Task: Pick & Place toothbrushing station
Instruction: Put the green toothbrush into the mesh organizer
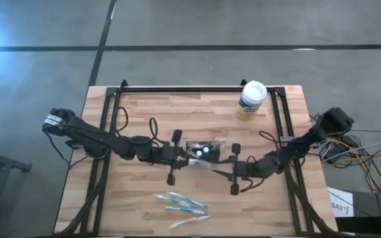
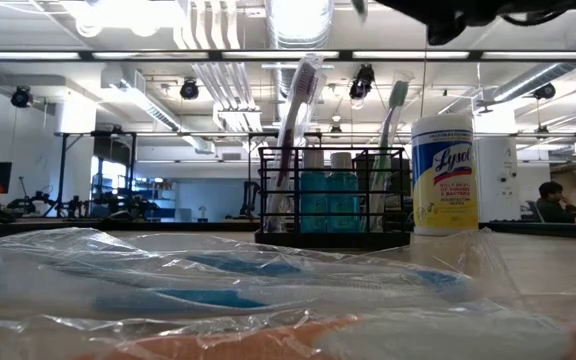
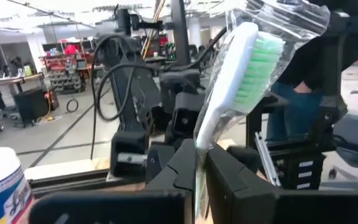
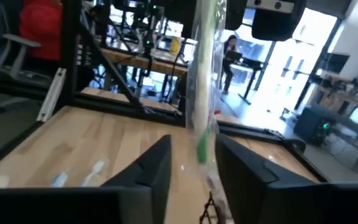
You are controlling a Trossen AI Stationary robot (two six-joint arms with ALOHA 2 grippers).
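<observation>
The toothbrushing station [image 1: 202, 147], a small black holder, stands at the table's middle. In the low view the station [image 2: 333, 200] holds two upright toothbrushes and teal bottles. Above it, my left gripper [image 3: 199, 152] is shut on a clear-wrapped toothbrush [image 3: 244, 68] with a white head and green bristles. My right gripper [image 4: 193, 152] is open, its fingers on either side of that toothbrush's green handle [image 4: 202, 93] with a gap. In the high view, the left gripper [image 1: 190, 155] and right gripper [image 1: 217, 170] face each other over the holder. My left gripper pinches the wrapped toothbrush's handle just below the head [image 3: 202, 140] between its two fingers. The fingers come in about level from the table's left side. The toothbrush stands tilted, head up, lifted clear of the table.
A white-lidded, yellow-labelled wipes canister [image 1: 251, 100] stands at the far right. Several wrapped toothbrushes [image 1: 182, 206] lie near the table's front edge, close before the low camera. Black frame rails [image 1: 111, 125] run along the table's sides and far edge.
</observation>
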